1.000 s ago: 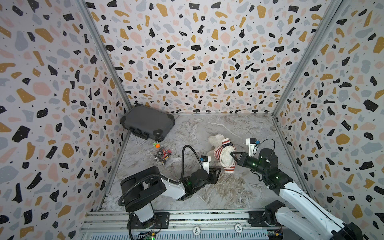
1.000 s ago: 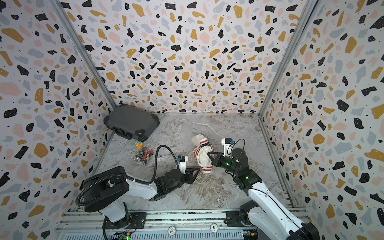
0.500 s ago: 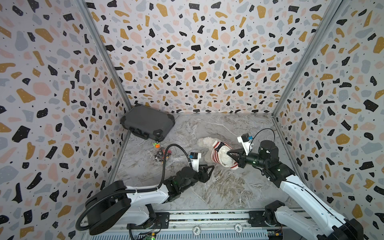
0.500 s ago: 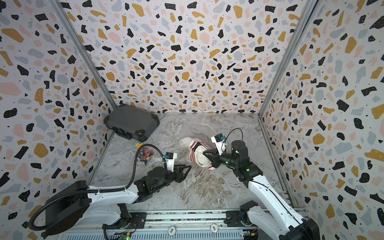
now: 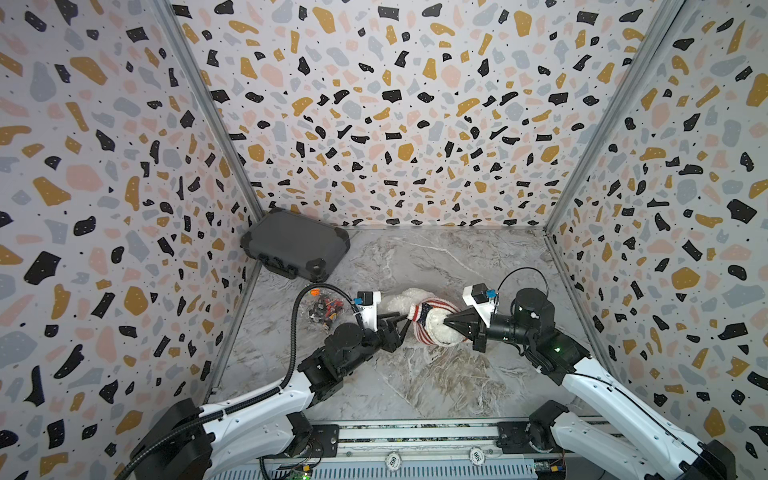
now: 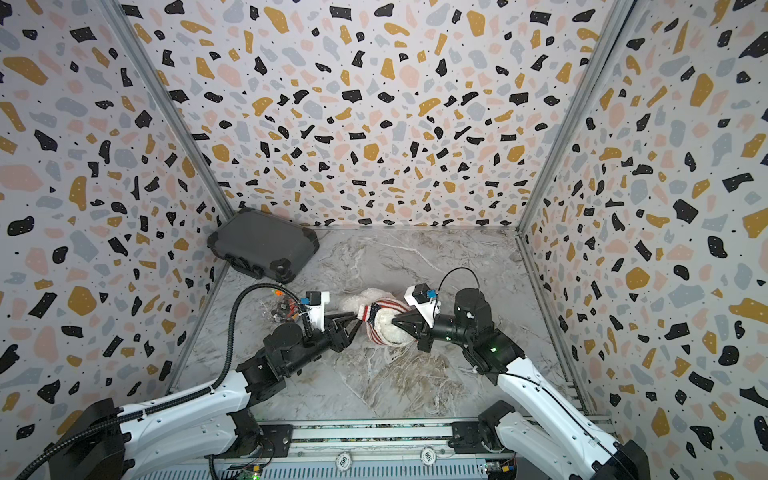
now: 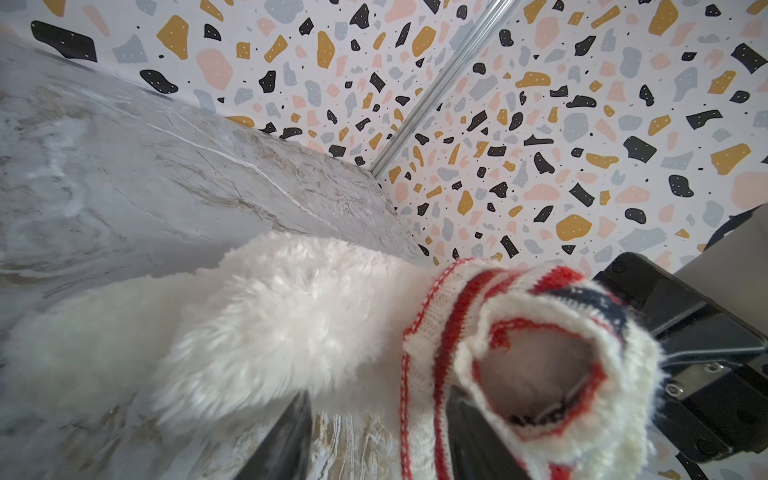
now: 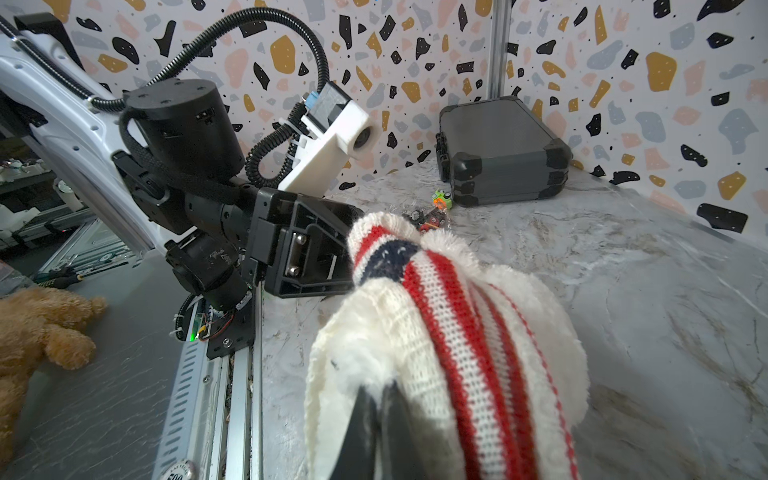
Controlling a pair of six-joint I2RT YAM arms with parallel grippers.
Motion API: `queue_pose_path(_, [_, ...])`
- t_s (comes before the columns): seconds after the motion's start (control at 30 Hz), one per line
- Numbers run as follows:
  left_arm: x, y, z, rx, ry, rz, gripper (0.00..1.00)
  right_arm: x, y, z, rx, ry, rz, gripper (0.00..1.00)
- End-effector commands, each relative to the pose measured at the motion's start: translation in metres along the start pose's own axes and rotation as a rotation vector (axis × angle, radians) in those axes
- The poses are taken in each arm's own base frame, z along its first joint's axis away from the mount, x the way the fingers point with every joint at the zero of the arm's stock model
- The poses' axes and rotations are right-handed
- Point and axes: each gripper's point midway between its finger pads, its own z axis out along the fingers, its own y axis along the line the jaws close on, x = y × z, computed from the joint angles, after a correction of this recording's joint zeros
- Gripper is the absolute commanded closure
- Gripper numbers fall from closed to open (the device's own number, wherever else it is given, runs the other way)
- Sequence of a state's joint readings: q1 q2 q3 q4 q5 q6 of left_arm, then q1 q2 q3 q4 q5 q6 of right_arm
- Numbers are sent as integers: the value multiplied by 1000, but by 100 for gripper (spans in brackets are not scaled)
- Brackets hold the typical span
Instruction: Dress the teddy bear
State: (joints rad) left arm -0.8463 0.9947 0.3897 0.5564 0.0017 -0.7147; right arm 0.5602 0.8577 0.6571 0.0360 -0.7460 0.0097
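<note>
The right gripper held the teddy bear point(image 5: 401, 300) up above the marble tabletop point(image 5: 415, 374) about midway across it, directly between the two grippers. Its bare white fur showed toward the back left. A red-and-white striped sweater point(image 5: 432, 305) with a navy starred patch covered the end nearer the right arm.

The left gripper point(image 5: 406, 324) reached in from the left, well above the table, its tips at the sweater's navy-patched edge. Its jaws stood partly apart and were not pinched shut on anything. In the left wrist view one finger point(image 7: 286, 436) lay over bare marble just beside the bear's fur point(image 7: 249, 332). The other finger point(image 7: 469, 432) sat under a rolled knit opening of the sweater point(image 7: 457, 316).

The right gripper point(image 5: 445, 321) came in from the opposite side, pointing toward the left one. The right wrist view showed that gripper point(image 8: 376, 399) closed tight on the sweater's cream knit point(image 8: 357, 332), with fur point(image 8: 540, 299) bulging beyond the stripes.

A dark grey hard case point(image 5: 295, 245) sat in the back-left corner. A small heap of colourful toy pieces point(image 5: 326, 309) lay between it and the left gripper, near the bear but apart from it.
</note>
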Motion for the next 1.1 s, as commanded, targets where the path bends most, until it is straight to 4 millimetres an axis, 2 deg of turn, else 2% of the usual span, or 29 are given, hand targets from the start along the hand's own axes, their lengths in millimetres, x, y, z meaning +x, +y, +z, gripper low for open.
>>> queue_pose_path(0.0, [-7,-6,2,15,-7,26,48,-24,12,-3,-37,-70,-104,100])
queue_pose_path(0.13, [-8,-10,4,40,-11,22,47,-22,17,-2,-59,-64,-121,100])
queue_pose_path(0.4, [-10,-28,9,115,7,45,38,-22,19,-1,-74,-61,-137,100])
queue_pose_path(0.57, [-15,-30,13,114,-7,47,39,-21,22,1,-90,-57,-143,100])
queue_pose_path(0.73, [-21,-32,22,111,-24,50,60,-21,23,2,-99,-52,-145,100])
queue_pose_path(0.9, [-23,-31,24,105,-29,53,89,-21,25,0,-99,-45,-146,100])
queue_pose_path(1.0, [-24,-25,21,72,-34,59,99,-23,27,-3,-96,-49,-157,100])
queue_pose_path(1.07, [-26,-21,18,48,-38,66,100,-26,28,-5,-95,-55,-166,100])
